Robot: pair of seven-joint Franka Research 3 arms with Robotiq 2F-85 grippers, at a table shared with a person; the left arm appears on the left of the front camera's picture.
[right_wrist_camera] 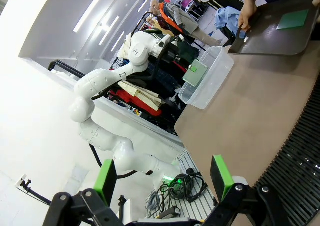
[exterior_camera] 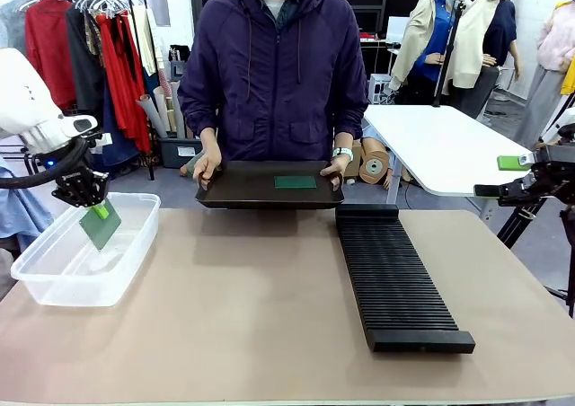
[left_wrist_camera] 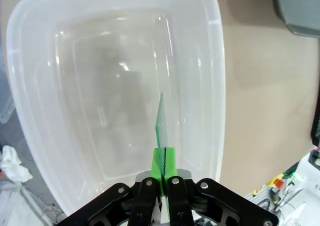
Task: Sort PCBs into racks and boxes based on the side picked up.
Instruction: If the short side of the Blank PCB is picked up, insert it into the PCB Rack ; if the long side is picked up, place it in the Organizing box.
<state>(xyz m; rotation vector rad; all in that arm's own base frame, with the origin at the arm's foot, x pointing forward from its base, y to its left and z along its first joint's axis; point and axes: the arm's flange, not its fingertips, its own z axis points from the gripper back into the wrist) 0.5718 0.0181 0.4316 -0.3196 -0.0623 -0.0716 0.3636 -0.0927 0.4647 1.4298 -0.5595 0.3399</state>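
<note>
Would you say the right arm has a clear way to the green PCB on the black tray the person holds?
Probably yes: the right gripper is open and empty, the PCB lies uncovered, and only the low black slotted rack sits between.

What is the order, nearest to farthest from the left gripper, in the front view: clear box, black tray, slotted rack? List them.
1. Clear box, directly under the left gripper, table's left.
2. Black tray, held by the person, far centre.
3. Slotted rack, right of centre.

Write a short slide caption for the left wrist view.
Left gripper shut on a PCB, seen edge-on, over the clear box.
</note>
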